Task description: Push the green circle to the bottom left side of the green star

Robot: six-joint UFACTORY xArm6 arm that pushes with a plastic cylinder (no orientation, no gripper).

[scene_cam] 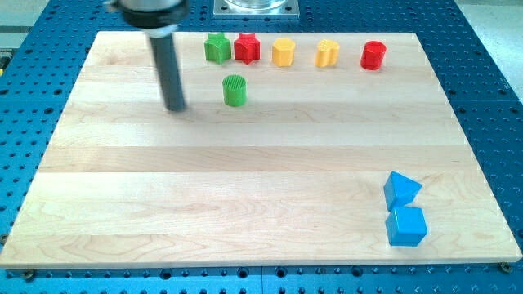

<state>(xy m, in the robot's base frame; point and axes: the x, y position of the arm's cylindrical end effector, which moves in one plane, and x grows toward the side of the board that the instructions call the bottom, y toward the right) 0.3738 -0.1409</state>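
The green circle (234, 90) is a small cylinder standing on the wooden board near the view's top. The green star (217, 47) sits above it and slightly to the left, at the top edge of the board. The circle lies below and a little to the right of the star, apart from it. My tip (176, 107) is at the end of the dark rod, to the left of the green circle and slightly lower, with a clear gap between them.
A red star (247, 48) stands just right of the green star. Further right along the top stand a yellow hexagon (283, 51), a yellow heart (327, 52) and a red cylinder (373, 55). Two blue blocks (400, 189) (406, 225) sit at the bottom right.
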